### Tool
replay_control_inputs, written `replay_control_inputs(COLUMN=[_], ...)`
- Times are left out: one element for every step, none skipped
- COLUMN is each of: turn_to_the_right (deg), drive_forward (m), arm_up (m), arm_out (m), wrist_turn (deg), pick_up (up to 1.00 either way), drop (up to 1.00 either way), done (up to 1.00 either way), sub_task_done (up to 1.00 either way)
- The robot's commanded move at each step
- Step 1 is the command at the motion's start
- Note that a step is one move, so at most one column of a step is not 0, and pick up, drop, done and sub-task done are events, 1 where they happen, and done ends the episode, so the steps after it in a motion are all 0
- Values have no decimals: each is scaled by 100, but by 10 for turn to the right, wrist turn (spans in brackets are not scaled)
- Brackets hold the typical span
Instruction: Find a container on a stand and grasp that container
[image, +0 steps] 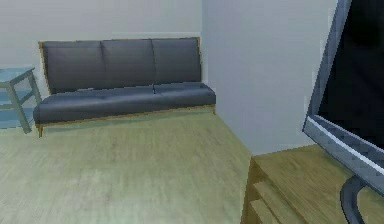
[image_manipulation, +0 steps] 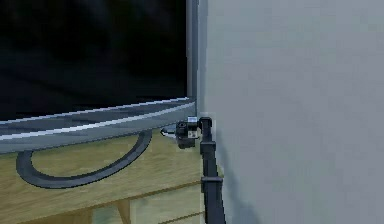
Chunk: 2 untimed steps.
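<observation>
We judge the task to be at an early stage: the search is not finished and no grasp is under way, and we cannot tell where the container is. The likeliest place to look is the wooden stand (image: 300, 185), at five o'clock in the forward view, a pale, matte, square-edged piece with drawer-like fronts. It carries a television (image: 355, 90) at three o'clock, with a glossy black screen inside a smooth grey frame. In the arm side view its flat oval ring foot (image_manipulation: 85, 165) lies on the stand's top at eight o'clock. The dark square arm (image_manipulation: 210, 185) rises from six o'clock, and the end effector (image_manipulation: 172, 130) sits near the centre, close by the television's lower corner. We cannot tell whether its fingers are apart or together, nor whether it holds anything. A plain pale wall (image_manipulation: 300, 100) lies at three o'clock. At ten o'clock in the forward view stands a long sofa (image: 125, 85) with soft slate-grey cushions on a light wooden frame, and at nine o'clock a small blue side table (image: 15, 90), on a planked floor (image: 130, 170).
</observation>
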Motion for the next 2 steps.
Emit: replay_control_inputs(turn_to_the_right=[0, 0], drive_forward=[0, 0], arm_up=[10, 0], arm_out=[0, 0], wrist_turn=[0, 0], pick_up=[0, 0], drop=[0, 0], done=[0, 100], sub_task_done=[0, 0])
